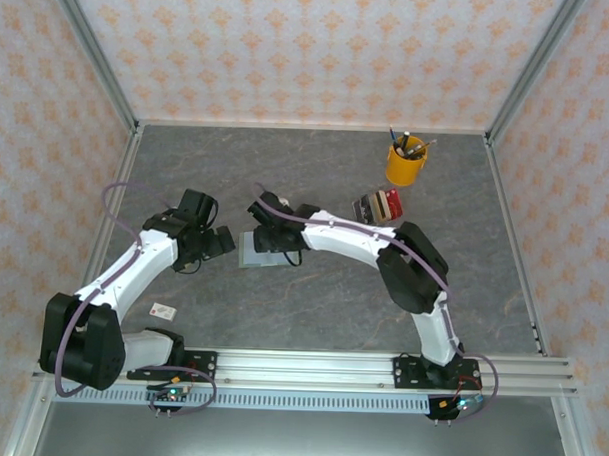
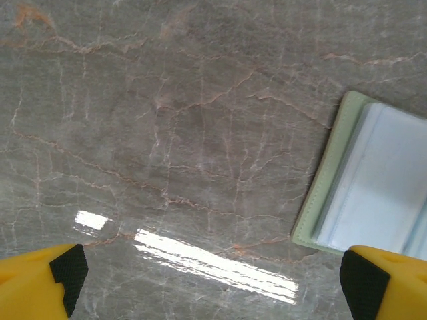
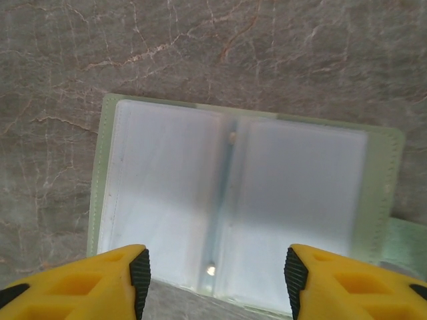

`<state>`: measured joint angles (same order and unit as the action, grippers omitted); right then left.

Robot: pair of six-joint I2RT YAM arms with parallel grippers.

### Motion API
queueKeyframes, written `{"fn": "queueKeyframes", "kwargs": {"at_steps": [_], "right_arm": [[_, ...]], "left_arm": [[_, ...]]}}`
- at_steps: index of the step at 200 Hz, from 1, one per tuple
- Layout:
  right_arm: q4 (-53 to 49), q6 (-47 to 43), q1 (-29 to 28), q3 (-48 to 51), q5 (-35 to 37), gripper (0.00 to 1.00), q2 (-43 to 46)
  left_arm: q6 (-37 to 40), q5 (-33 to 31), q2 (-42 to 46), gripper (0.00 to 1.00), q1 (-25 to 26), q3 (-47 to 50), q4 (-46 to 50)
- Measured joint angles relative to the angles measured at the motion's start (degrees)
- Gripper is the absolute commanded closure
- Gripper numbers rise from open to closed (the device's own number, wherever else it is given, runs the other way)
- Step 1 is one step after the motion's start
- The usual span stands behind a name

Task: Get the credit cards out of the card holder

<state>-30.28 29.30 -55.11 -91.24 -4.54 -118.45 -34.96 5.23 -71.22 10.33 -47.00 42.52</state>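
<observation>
The grey, marble-veined desk [image 1: 312, 308] carries the mint-green card holder [image 3: 233, 200], lying open and flat at mid-frame in the top view, where the right claw [image 1: 272, 235] half covers it. Its cloudy plastic pockets are too frosted to tell what they hold. From the right wrist, that claw's yellow fingers [image 3: 100, 280] stand apart over the holder's lower edge, gripping nothing. The left claw [image 2: 213, 273], spread wide, hovers just left of the holder, which is cut off at the right edge there.

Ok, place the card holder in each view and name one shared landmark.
Top external: card holder just left of centre.
Left wrist: card holder at the right edge, open.
Right wrist: card holder central, open flat.
Shared landmark: the grey veined table.
</observation>
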Motion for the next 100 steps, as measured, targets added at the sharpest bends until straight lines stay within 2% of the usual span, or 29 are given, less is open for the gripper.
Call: {"fn": "queueKeyframes", "kwargs": {"at_steps": [51, 100], "right_arm": [[-4.66, 3.93, -1.49, -4.90, 6.01, 0.26, -5.16], [-6.19, 4.81, -1.33, -5.33, 7.32, 0.23, -6.86]], "left_arm": [[-0.90, -0.24, 2.47, 0.00, -0.74, 1.86, -0.17], [-1.07, 0.31, 2.71, 0.00, -0.96, 1.86, -0.55]]}}
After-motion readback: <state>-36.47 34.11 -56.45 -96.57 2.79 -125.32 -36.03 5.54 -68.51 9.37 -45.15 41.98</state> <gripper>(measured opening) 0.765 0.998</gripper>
